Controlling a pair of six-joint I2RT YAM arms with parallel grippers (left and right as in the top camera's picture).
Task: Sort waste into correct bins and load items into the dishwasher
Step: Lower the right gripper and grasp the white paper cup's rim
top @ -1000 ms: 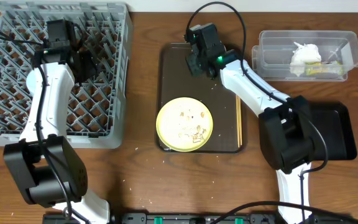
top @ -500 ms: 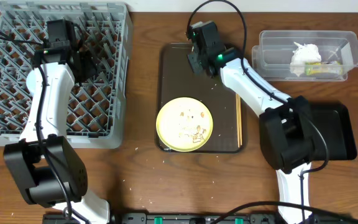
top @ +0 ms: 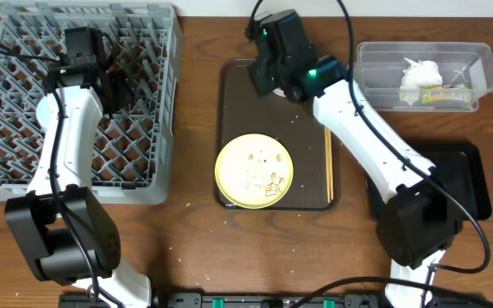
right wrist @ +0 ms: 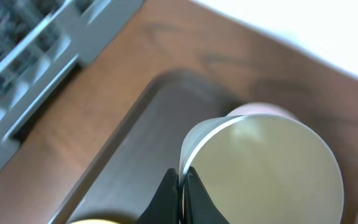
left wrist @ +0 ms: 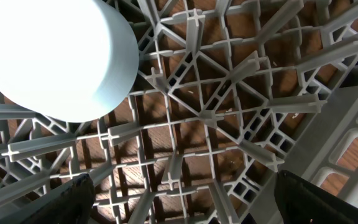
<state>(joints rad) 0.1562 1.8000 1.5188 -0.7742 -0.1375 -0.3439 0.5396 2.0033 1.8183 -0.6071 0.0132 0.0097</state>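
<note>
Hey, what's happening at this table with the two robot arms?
The right gripper pinches the rim of a small white cup-like bowl over the dark brown serving tray. The left gripper hangs open over the large grey plastic dish rack, where a light blue bowl sits. A pale yellow round plate with food scraps lies on the tray.

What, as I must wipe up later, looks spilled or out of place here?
Pale crumbs lie scattered on the table just past the brown tray's near edge, off any dish. Rice-like scraps sit on the yellow plate. Nothing else looks spilled or askew.
</note>
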